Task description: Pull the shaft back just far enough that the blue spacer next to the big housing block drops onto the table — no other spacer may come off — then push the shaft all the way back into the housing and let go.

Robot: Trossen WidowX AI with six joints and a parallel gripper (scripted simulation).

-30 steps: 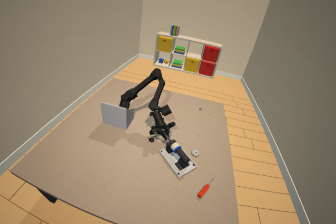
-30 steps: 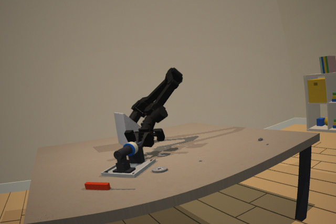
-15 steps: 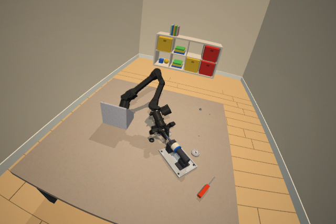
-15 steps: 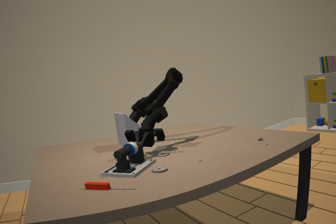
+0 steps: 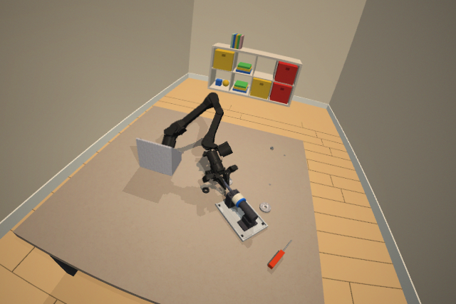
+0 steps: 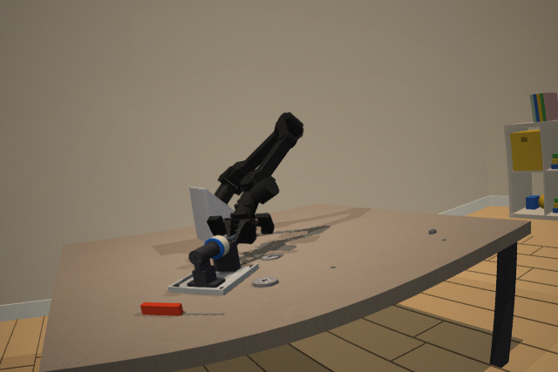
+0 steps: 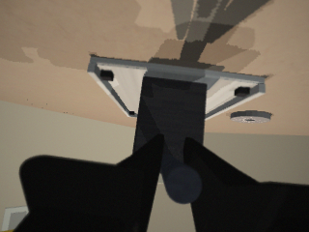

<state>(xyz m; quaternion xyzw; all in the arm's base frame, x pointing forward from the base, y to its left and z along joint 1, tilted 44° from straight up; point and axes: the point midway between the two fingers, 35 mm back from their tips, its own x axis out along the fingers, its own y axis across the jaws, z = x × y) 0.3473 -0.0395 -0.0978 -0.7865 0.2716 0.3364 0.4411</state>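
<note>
Claw (image 5: 224, 185) (image 6: 234, 238) (image 7: 173, 142) grips shaft (image 5: 226, 185) (image 6: 231, 239) (image 7: 183, 184); blue spacer (image 5: 239, 201) (image 6: 210, 248) beyond it, undropped. Pull-back stage, likely; next, short, straight draw.

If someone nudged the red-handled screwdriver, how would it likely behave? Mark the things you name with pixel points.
The screwdriver (image 5: 276, 259) (image 6: 161, 308) would probably slide rather than roll, since its handle looks flat-sided. It seems stiff, with a straight, thin shank. Its thick handle suggests most weight sits there, so it might pivot around that end.
</note>
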